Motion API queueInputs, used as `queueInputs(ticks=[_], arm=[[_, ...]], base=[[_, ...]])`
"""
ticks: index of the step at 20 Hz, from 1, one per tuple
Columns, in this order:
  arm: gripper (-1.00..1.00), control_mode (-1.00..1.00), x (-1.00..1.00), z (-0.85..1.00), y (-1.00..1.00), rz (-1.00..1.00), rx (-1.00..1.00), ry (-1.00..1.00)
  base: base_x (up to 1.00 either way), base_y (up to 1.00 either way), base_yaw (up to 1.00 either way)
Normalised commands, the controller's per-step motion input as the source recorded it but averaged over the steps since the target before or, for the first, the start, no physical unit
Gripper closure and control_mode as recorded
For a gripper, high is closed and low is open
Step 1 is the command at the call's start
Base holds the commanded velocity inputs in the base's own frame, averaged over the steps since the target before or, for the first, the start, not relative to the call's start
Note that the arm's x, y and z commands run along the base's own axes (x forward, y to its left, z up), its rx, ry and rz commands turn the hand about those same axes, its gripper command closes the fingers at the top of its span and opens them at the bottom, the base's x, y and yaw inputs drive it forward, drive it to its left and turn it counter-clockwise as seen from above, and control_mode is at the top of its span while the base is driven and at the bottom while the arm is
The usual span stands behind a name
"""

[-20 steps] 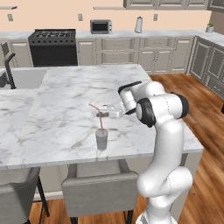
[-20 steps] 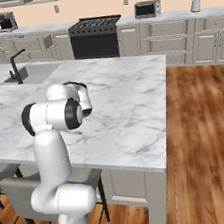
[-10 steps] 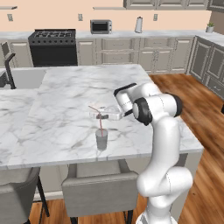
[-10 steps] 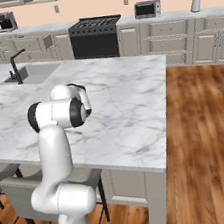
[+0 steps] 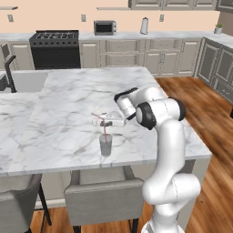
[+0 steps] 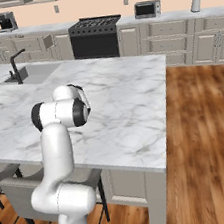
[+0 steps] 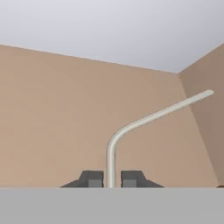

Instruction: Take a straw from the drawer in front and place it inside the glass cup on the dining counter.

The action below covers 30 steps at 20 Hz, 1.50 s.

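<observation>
A small clear glass cup (image 5: pixel 105 145) stands near the front edge of the white marble dining counter (image 5: pixel 68 100). Right above it my gripper (image 5: pixel 106 122) is slightly open around the thin pinkish-red straw (image 5: pixel 104 131). The straw hangs upright with its lower end inside the cup, and its bent tip angles up to the left. In the hand view the straw (image 7: pixel 144 119) rises between my slightly open fingers (image 7: pixel 92 178) and bends to the right against a beige wall. In the right base view my own arm (image 6: pixel 59 114) covers the cup. The drawer is out of view.
Grey padded chairs (image 5: pixel 102 195) are tucked under the counter's front edge. A sink with a dark faucet (image 5: pixel 9 73) lies at the left. A black stove (image 5: pixel 54 48) and beige cabinets line the back wall. Wooden floor (image 5: pixel 209 118) opens to the right.
The gripper has come down slightly and to the left with the straw, so the straw sits a little lower over the cup. The cup has not moved.
</observation>
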Motion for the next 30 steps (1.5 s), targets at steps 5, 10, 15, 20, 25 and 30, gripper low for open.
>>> queueInputs(ticks=[5, 10, 15, 20, 25, 30], arm=[[1.0, -1.0, 0.0, -0.19, 0.0, 0.07, 0.0, -0.03], [1.0, -1.0, 0.0, -0.18, 0.0, 0.05, 0.0, -0.04], [-1.0, -1.0, 0.0, -0.21, 0.0, 0.03, 0.0, -0.05], [-1.0, -1.0, 0.0, -0.08, 0.0, 0.02, 0.0, -0.12], [-1.0, -1.0, 0.0, 0.0, 0.0, 0.0, -0.02, -0.29], [-1.0, -1.0, 0.0, 0.0, 0.0, -0.01, -0.15, -0.38]], base=[[0.0, 0.0, 0.0], [0.0, 0.0, 0.0], [0.0, 0.0, 0.0], [0.0, 0.0, 0.0], [0.0, 0.0, 0.0], [0.0, 0.0, 0.0]])
